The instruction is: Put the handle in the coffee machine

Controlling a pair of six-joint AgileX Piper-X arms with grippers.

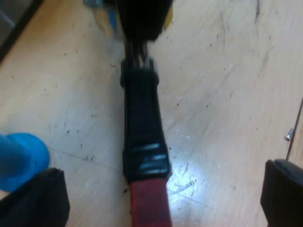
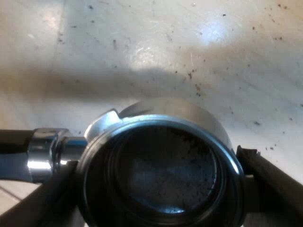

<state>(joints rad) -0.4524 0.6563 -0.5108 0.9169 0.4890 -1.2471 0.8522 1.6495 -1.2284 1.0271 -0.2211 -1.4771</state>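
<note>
The left gripper (image 1: 160,191) has its two black jaws spread wide and released, holding nothing. Between them, touching neither, lies the red end (image 1: 150,204) of the metal holder with the dark handle (image 1: 142,127). A bright blue rounded tamper (image 1: 21,158) sits just beside one jaw. The handle runs straight away from the jaws over the pale wooden worktop (image 1: 227,94), which is scratched and speckled with dark crumbs. Whether the handle rests on the wood or hangs above it I cannot tell. Farther off the handle narrows to a short metal neck (image 1: 137,56), which passes under a dark blurred mass (image 1: 139,19) that I cannot make out.

The right gripper (image 2: 158,189) is clenched on the holder's round metal head (image 2: 163,116), with one black jaw pressing each side of the rim. The basket (image 2: 165,175) inside is dark and dusted with coffee residue. A shiny chrome neck joins the head to the dark handle. Beyond the head the worktop lies in light and shade, with scattered dark grains (image 2: 196,87).
</note>
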